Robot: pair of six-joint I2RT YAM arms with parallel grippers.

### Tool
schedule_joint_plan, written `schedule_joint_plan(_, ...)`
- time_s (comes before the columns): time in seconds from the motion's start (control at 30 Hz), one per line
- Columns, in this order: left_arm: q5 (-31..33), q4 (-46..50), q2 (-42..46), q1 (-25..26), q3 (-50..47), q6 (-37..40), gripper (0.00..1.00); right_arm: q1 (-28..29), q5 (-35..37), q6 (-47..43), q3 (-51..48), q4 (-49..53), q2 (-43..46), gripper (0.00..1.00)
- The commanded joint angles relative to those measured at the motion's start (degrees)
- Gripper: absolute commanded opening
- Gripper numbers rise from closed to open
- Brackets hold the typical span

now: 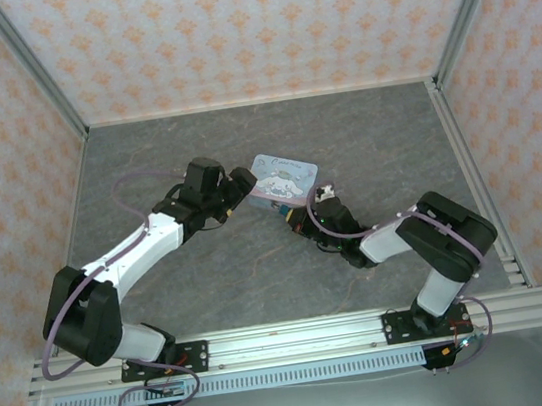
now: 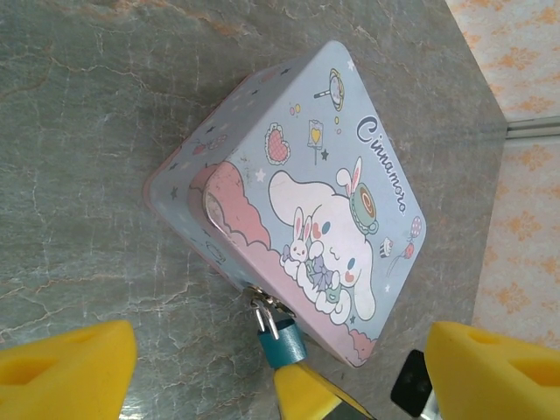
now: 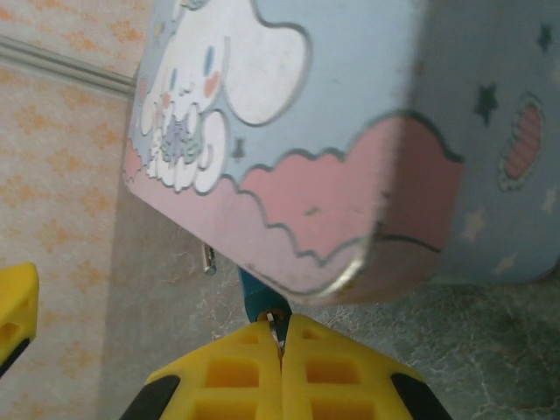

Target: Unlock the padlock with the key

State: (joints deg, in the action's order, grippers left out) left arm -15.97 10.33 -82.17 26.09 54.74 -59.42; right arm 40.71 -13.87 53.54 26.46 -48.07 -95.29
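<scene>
The tiny teal padlock hangs by its silver shackle from the clasp of the pale blue cartoon tin. My right gripper is shut on the key, whose thin metal blade reaches into the bottom of the padlock. The right gripper's yellow fingers are just below the lock. My left gripper is open, with its fingers spread wide on either side of the lock, touching nothing. The tin's corner hides most of the padlock in the right wrist view.
The tin lies on the grey stone-patterned table, between the two grippers near the middle. Patterned walls enclose the table on three sides. A small silver pin shows under the tin's edge.
</scene>
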Motion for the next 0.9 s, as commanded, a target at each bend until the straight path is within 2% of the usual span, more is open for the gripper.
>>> schedule_joint_plan(0.0,2.1,2.1,-1.1,-0.8,1.9,1.9,0.86,-0.6,-2.7,8.6,-1.5,-2.7,-2.6,0.0)
schedule_joint_plan(0.3,2.8,5.1,-6.2,-3.2,6.9,7.3,0.93,-1.7,-3.2,13.2,-2.8,-5.1,-5.0,0.01)
schedule_joint_plan(0.5,-0.1,6.8,-12.6,-4.8,12.9,13.1,0.96,-2.2,-2.9,11.8,-3.0,-3.0,-4.0,0.27)
schedule_joint_plan(0.63,-1.8,8.5,-17.3,-5.3,16.7,16.6,0.96,-2.5,-1.9,9.3,-3.4,-0.1,-1.8,0.37)
schedule_joint_plan(0.77,-5.5,9.3,-21.8,-5.7,20.3,19.5,0.94,-2.8,-0.1,4.6,-4.3,3.0,2.4,0.54)
schedule_joint_plan(0.87,-6.8,11.0,-24.6,-5.7,22.5,20.7,0.92,-3.0,-1.4,1.5,-3.9,2.2,4.1,0.64)
